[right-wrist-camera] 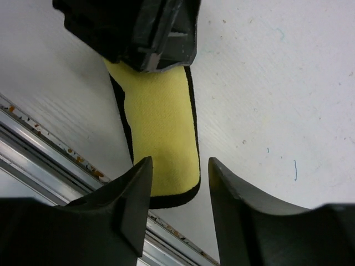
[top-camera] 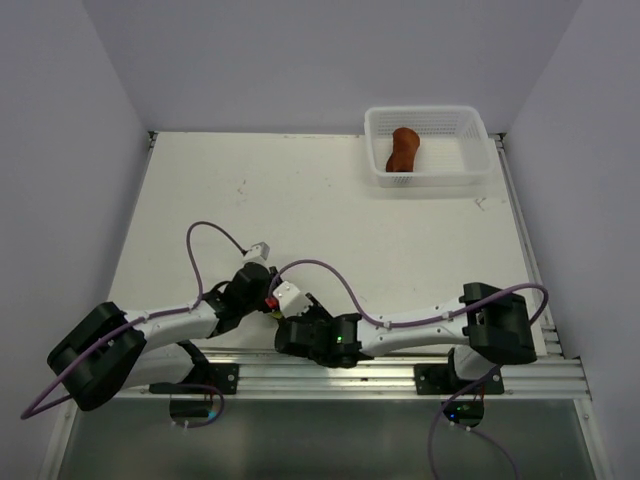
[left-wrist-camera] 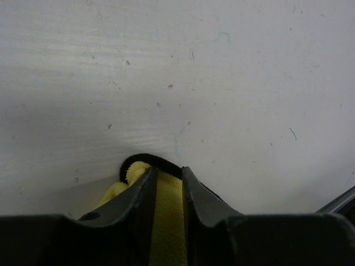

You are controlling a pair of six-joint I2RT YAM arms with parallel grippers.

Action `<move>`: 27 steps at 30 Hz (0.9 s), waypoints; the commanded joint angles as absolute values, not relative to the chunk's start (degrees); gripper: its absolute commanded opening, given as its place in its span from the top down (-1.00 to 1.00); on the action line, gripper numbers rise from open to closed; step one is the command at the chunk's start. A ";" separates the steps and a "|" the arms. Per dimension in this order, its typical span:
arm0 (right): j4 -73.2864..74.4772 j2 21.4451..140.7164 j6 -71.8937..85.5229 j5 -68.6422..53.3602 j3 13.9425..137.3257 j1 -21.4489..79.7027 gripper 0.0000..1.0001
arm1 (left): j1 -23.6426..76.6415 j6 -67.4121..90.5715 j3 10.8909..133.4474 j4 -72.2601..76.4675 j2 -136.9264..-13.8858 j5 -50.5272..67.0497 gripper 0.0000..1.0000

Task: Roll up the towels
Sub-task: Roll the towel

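The yellow towel (right-wrist-camera: pixel 161 122) with dark edging lies as a narrow folded strip on the table near the front rail. My left gripper (left-wrist-camera: pixel 168 173) is shut on one end of it; yellow cloth (left-wrist-camera: pixel 166 221) fills the gap between its fingers. My right gripper (right-wrist-camera: pixel 178 163) is open, its fingers standing either side of the strip's other end without pinching it. In the top view both grippers (top-camera: pixel 268 300) (top-camera: pixel 288 322) meet at the near middle and hide the towel. The rust-brown towel (top-camera: pixel 403 150) lies bunched in the white mesh basket (top-camera: pixel 470 170).
The basket stands at the table's far right corner. The metal front rail (right-wrist-camera: pixel 50 144) runs close beside the yellow towel. Purple cables (top-camera: pixel 215 232) loop above both wrists. White walls enclose the table on three sides.
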State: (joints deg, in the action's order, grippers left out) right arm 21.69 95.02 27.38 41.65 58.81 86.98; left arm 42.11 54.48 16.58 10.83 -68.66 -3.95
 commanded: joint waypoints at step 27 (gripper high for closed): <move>11.42 96.24 32.52 21.80 49.92 75.94 -0.22 | 43.68 54.40 13.27 6.94 -70.93 -8.52 0.42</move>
State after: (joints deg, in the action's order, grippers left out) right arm 10.70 95.35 32.12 19.73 50.02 76.51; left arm 43.29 54.96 15.84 13.37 -69.43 -6.04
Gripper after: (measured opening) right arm 0.599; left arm 0.292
